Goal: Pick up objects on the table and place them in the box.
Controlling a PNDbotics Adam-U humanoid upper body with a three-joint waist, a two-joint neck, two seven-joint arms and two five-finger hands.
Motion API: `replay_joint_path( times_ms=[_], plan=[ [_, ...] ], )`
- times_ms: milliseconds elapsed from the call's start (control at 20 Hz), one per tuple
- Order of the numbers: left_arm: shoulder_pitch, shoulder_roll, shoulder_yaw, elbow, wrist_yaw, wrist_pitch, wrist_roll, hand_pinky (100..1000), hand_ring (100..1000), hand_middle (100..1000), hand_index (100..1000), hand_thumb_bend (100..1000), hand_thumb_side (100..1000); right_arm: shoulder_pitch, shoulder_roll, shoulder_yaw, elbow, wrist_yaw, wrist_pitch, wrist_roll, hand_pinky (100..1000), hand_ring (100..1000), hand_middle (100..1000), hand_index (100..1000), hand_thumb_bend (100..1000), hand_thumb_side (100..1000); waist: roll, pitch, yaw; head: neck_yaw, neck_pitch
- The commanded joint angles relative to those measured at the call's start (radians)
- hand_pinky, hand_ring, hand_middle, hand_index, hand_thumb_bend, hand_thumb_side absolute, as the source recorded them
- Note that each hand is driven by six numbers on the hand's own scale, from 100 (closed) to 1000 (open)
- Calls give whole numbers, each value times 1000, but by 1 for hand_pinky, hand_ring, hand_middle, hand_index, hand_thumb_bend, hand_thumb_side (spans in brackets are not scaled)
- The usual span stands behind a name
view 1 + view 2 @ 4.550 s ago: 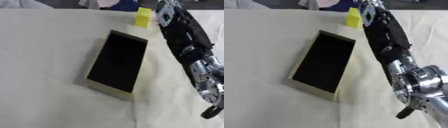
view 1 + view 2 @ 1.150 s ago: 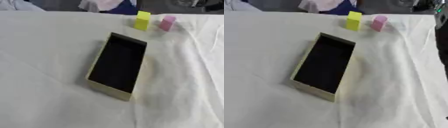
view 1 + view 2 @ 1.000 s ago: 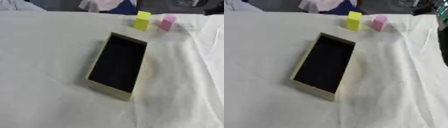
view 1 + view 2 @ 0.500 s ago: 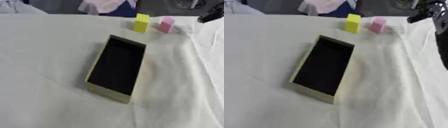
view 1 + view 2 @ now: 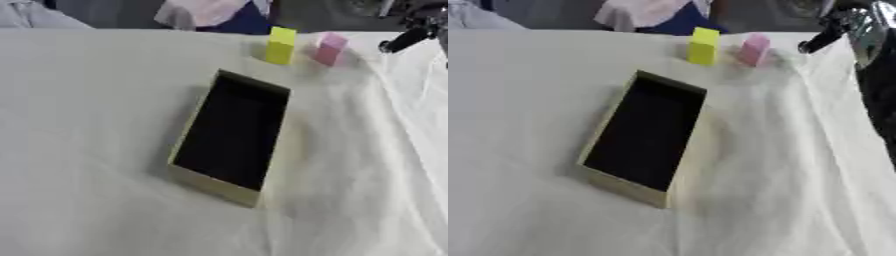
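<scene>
While nothing is held yet: both blocks sit at the far edge of the table, box is empty.
Box (image 5: 232, 135): shallow tan tray with dark inside, mid-table on white cloth (image 5: 87, 125), long axis running away from the robot; open top up, ready to receive.
Yellow block (image 5: 281, 45): upright, just beyond the box's far end.
Pink block (image 5: 330, 48): upright, just right of the yellow one, apart from it.
Right hand (image 5: 843, 25): upper right corner, near the pink block, not touching; one dark finger (image 5: 817, 40) points down-left toward it; how wide the fingers stand, cannot tell.
Left hand: not visible.
Likely step: reach for pink block, the nearer one to that hand.
Risk: cloth wrinkles by the blocks could tip them.
</scene>
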Motion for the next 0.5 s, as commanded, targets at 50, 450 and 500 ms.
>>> replay_joint_path(
  times_ms=[50,450,500],
  plan=[
    [-12,25,5,-20,5,-1,-2,689,741,748,856,344,737,-29,-1,1,-5,7,4,-10,933,969,963,1000,224,278,4,-15,3,-6,-16],
    [-15,23,4,-20,7,-1,-5,689,741,748,856,340,733,-39,43,-3,-28,23,24,-36,936,961,964,1000,252,100,4,-13,9,-9,-15],
    [-15,22,4,-20,7,-1,-5,689,741,748,856,342,733,-40,48,-3,-31,24,26,-38,936,962,966,1000,230,100,4,-12,10,-9,-14]
  ],
)
